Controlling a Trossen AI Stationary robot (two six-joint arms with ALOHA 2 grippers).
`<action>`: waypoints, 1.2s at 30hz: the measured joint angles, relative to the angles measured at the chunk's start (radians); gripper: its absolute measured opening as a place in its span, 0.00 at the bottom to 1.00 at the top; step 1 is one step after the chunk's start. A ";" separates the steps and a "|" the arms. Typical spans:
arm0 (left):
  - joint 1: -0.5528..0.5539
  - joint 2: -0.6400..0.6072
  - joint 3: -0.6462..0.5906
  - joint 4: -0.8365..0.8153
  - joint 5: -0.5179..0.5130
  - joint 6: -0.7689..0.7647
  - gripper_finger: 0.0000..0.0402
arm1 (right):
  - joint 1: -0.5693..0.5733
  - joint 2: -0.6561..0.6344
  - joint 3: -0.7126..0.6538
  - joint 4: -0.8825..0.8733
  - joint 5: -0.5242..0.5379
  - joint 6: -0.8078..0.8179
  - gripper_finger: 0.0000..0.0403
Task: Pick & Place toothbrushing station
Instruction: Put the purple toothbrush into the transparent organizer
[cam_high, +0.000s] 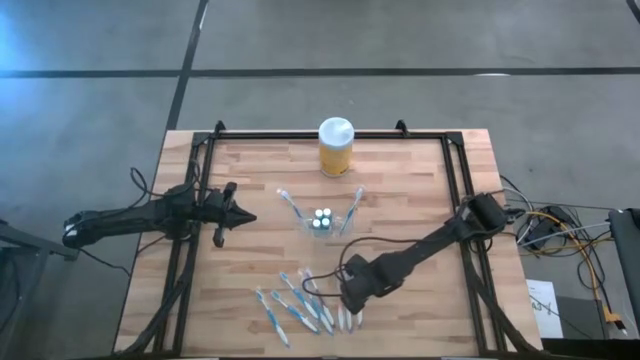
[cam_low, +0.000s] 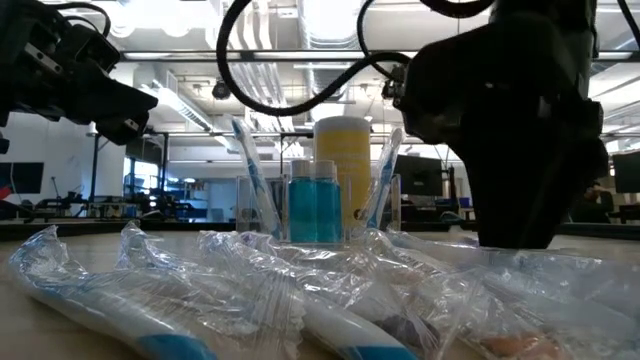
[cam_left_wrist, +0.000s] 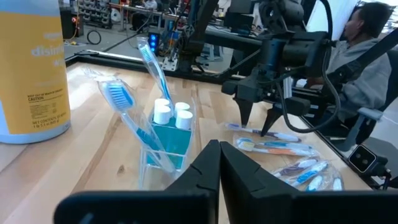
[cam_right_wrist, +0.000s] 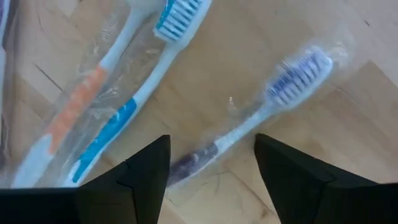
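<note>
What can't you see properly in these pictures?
- High view: the right gripper hangs over the wrapped toothbrushes, and its arm covers some.
- Low view: crinkly wrappers hide the clear holder's base.
- Right wrist view: the purple toothbrush's handle end runs behind a finger.
- Left wrist view: the yellow jar is cut off by the edge.

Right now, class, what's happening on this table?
The right claw hangs open over a row of wrapped toothbrushes near the table's front edge, lined up on a purple-handled toothbrush. The left claw waits shut, empty, beside the clear holder, which already has two toothbrushes and white-capped tubes in it. A yellow jar stands behind.
</note>
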 joint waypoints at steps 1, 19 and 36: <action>0.000 0.000 0.000 0.000 0.000 0.000 0.02 | 0.000 -0.001 -0.007 0.001 0.000 -0.009 0.57; 0.000 0.000 0.000 0.000 0.000 -0.002 0.02 | 0.000 -0.003 -0.001 -0.086 -0.003 -0.198 0.09; 0.000 0.000 0.000 0.001 -0.001 -0.004 0.02 | 0.013 -0.311 -0.007 -0.047 0.347 -0.456 0.03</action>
